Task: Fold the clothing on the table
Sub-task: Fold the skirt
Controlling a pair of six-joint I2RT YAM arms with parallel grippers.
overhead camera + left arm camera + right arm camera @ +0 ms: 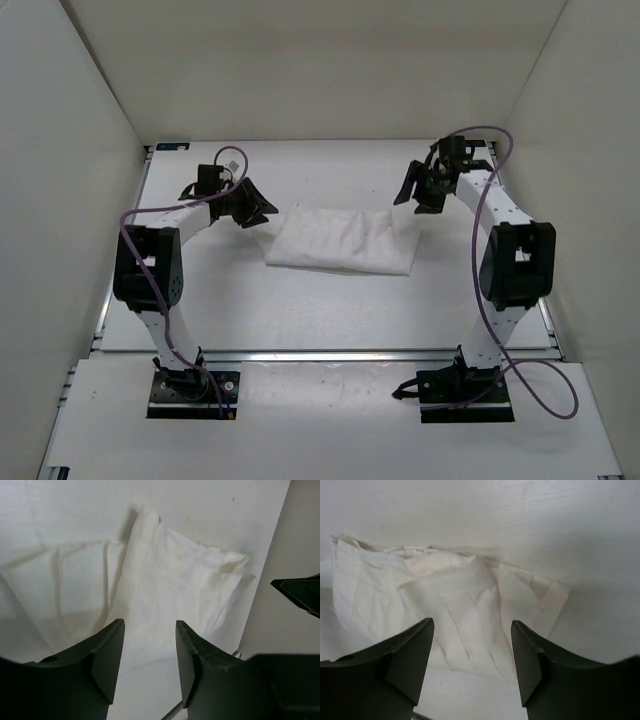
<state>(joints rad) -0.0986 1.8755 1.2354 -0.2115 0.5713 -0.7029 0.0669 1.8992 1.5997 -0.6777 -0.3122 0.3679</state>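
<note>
The clothing [343,240] lies as a folded white rectangle in the middle of the table [300,310]. My left gripper [250,207] hovers at its left end, jaws open and holding nothing. In the left wrist view the creased clothing [170,590] spreads out beyond the open left gripper [150,640]. My right gripper [423,188] hangs above the cloth's far right corner, also open and empty. The right wrist view shows the wrinkled clothing [450,605] under and ahead of the open right gripper [472,640].
White walls close in the table on the left, back and right. A metal rail [330,353] runs along the near edge by the arm bases. Purple cables [545,395] loop from both arms.
</note>
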